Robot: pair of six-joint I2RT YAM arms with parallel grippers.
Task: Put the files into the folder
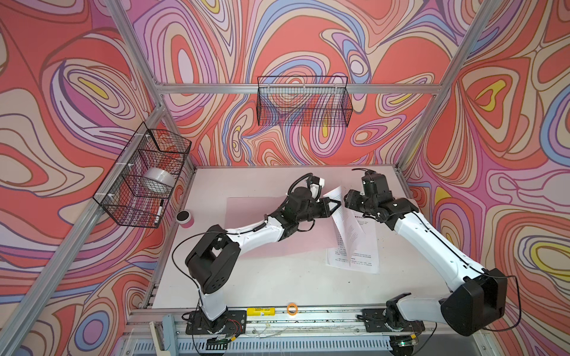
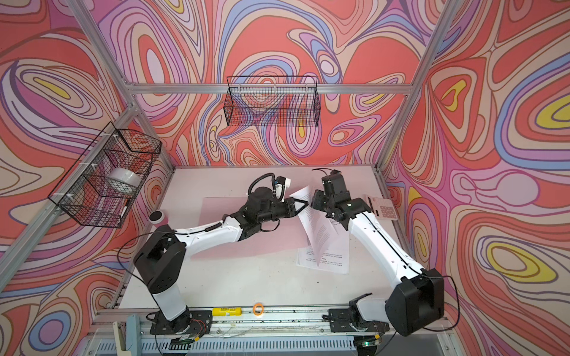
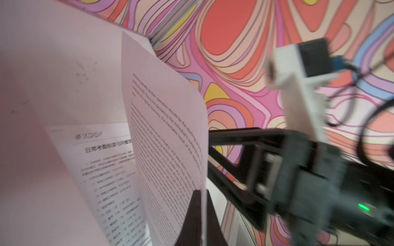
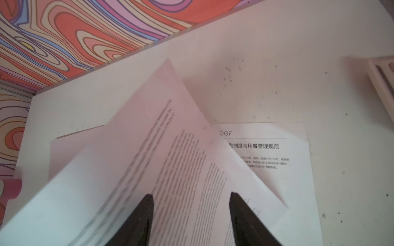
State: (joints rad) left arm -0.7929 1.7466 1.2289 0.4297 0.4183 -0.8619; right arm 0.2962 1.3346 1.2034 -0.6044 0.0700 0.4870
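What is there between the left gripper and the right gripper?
A lifted sheet, its edge pinched by the left gripper; the right gripper stands open beside it. Both top views show this.

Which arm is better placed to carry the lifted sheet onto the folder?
Left. The left gripper is shut on the edge of the lifted sheet, and the folder lies flat beneath that arm. The right gripper stands open, gripping nothing.

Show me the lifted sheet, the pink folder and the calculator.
lifted sheet (image 1: pixel 347 234): in a top view, on its printed middle.
pink folder (image 1: pixel 243 212): in a top view, on a bare part near its left edge.
calculator (image 2: pixel 385 208): in a top view, on its keys.
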